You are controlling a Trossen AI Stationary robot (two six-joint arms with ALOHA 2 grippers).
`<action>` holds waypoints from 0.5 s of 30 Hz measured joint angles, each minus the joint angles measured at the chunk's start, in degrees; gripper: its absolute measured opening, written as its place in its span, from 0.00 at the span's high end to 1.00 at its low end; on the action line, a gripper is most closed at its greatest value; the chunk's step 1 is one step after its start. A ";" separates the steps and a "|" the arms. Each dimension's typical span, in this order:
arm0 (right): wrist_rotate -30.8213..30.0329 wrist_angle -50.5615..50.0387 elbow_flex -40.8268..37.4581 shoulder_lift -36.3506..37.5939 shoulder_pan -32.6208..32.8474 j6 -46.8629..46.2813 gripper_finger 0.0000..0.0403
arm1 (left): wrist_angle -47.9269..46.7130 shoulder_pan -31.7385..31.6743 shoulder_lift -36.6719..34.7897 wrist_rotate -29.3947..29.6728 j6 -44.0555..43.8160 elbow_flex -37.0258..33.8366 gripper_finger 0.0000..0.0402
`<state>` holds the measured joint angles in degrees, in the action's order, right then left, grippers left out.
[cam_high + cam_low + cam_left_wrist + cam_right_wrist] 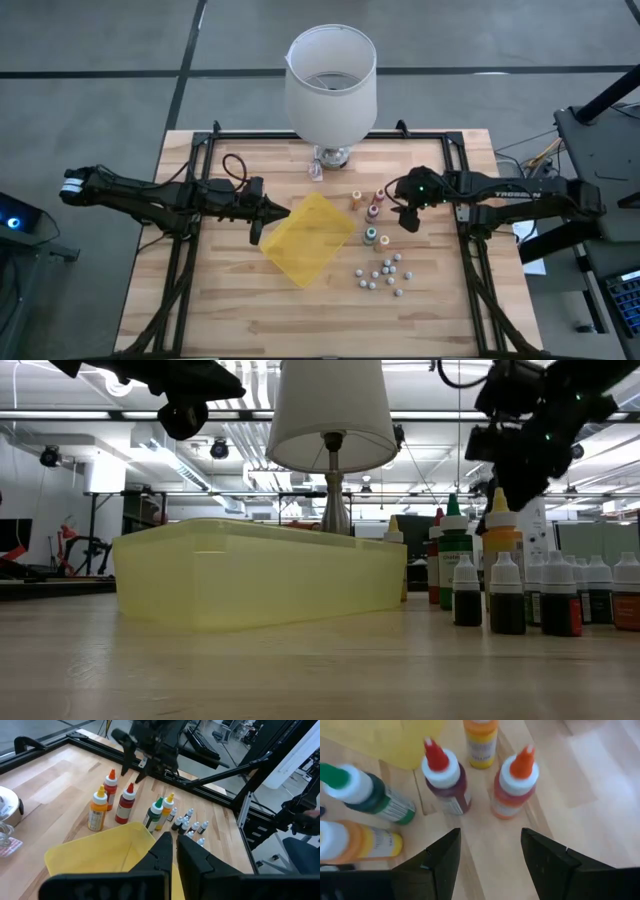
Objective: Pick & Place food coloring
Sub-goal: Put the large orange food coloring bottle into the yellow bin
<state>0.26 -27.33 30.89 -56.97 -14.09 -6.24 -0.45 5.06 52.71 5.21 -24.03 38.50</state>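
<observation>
The food coloring bottles (373, 215) stand upright on their bases in a loose cluster right of the yellow tray (310, 240). In the right wrist view I see a red-tipped (445, 780), an orange-tipped (515, 785), an orange (480, 740), a green-tipped (360, 792) and a yellow bottle (355, 840). My right gripper (405, 218) (490, 855) hovers open just right of and above the cluster, touching nothing. My left gripper (257, 222) (175, 852) hangs shut over the tray's left edge (100, 852).
Several small white-capped dropper bottles (382, 272) (560, 595) stand on the near side of the cluster. A table lamp (330, 80) with a white shade stands at the far edge, behind the tray. Black frame rails run along the table's left, right and far sides.
</observation>
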 joint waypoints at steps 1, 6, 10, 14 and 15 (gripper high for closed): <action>-0.13 1.44 -1.41 -0.01 0.00 -0.06 0.50 | -0.02 0.00 0.00 0.00 0.00 -0.04 1.00; -0.23 11.83 -7.33 -0.22 0.00 -3.95 0.50 | 0.00 0.00 -0.01 0.01 0.02 -0.07 1.00; -2.07 16.30 -9.54 -0.22 -0.04 -4.43 0.50 | -0.02 0.00 -0.01 0.04 0.02 -0.20 1.00; -5.56 19.79 -11.64 -0.22 -0.07 -4.86 0.50 | -0.02 0.00 -0.02 0.56 0.02 -0.20 1.00; -6.09 20.63 -12.21 -0.25 -0.07 -4.86 0.50 | 0.00 0.00 -0.02 0.89 0.04 -0.20 1.00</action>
<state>-5.83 -6.70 18.68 -57.22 -14.15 -11.10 -0.45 5.06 52.69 6.10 -23.99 38.30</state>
